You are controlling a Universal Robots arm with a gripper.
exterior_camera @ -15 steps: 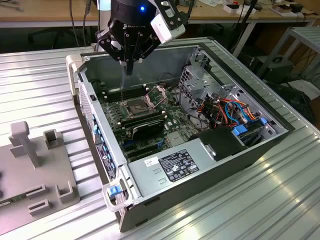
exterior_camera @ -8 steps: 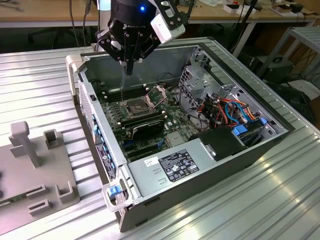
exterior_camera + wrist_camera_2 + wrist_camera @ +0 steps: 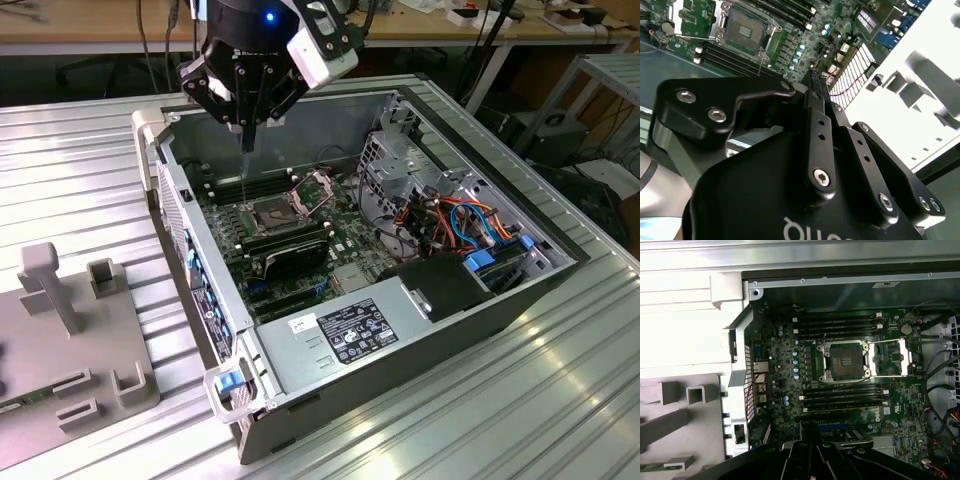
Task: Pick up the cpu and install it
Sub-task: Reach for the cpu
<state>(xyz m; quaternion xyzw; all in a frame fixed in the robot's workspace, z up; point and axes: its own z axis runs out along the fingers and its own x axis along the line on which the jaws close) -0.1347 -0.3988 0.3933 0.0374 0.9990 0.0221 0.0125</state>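
Glare washes out metal table (image 3: 680, 340); case (image 3: 840, 295) interior dim, shadowed.

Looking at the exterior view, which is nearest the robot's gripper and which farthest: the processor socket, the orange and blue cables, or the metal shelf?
From the gripper:
1. Processor socket, just below it, mid-case.
2. Orange and blue cables, at the case's end toward the exterior view's right.
3. Metal shelf, beyond the table, at the exterior view's far right.

Black gripper (image 3: 247, 140), silver screws (image 3: 822, 176), perhaps blue light (image 3: 270, 16).
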